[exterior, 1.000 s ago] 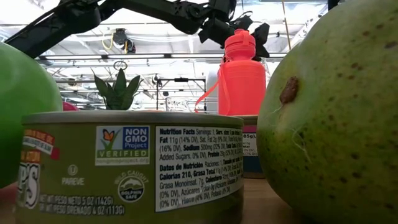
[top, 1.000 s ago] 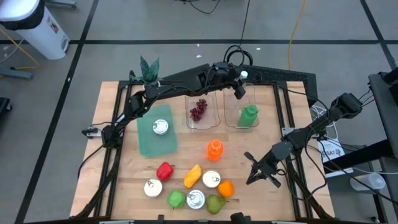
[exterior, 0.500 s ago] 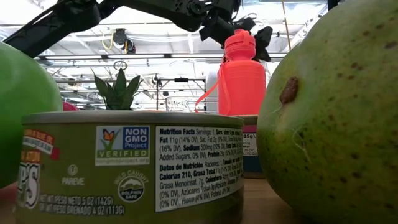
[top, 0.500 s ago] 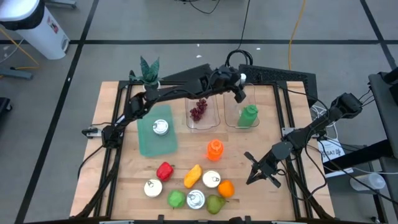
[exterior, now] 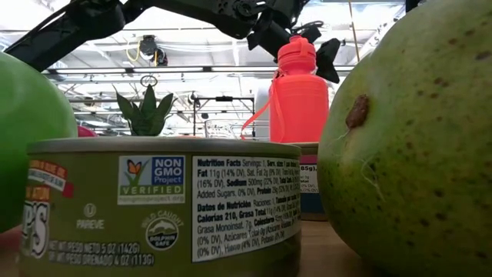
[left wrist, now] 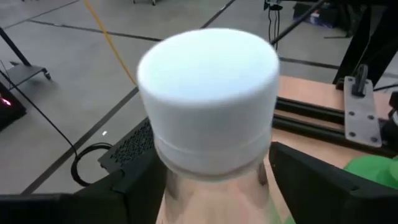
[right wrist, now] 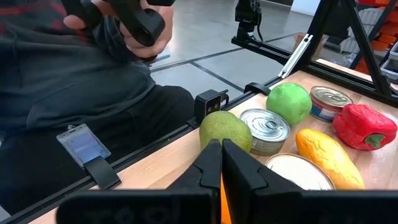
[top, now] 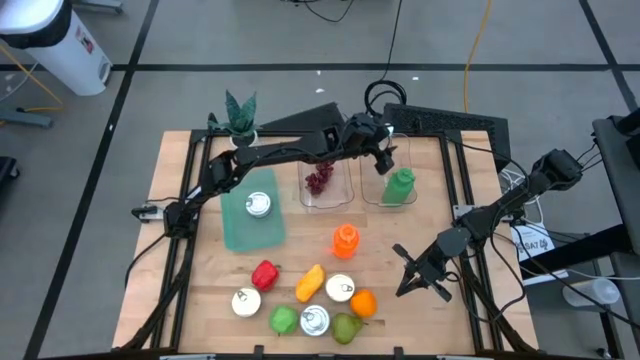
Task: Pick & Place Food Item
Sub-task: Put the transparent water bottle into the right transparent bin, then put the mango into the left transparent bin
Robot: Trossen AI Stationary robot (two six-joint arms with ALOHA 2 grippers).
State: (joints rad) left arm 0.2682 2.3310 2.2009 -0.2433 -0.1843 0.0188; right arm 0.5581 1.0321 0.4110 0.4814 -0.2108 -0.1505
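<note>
My left gripper reaches to the far side of the table, over the right clear tray. It is opening around a clear bottle with a white cap. A green bottle lies in that tray, and dark grapes lie in the left clear tray. An orange bottle stands upright on the table in front of the trays. My right gripper waits, shut, over the table's near right part. The low view shows the left gripper high behind the orange bottle. My left gripper is open around the clear bottle's neck, just under the white cap. The neck is between the two fingers, one on each side, lying across the bottle. The bottle stands at the right tray; its lower body is hidden.
Near the front edge lie a red pepper, a yellow item, an orange, a pear, a green apple and several cans. A can sits on a green mat. A potted plant stands far left. A person sits beyond the near edge.
My left gripper has moved a little toward the near edge and has turned slightly. The white cap showed beyond the gripper in the high view before and is now partly hidden under it. The right arm has kept still.
</note>
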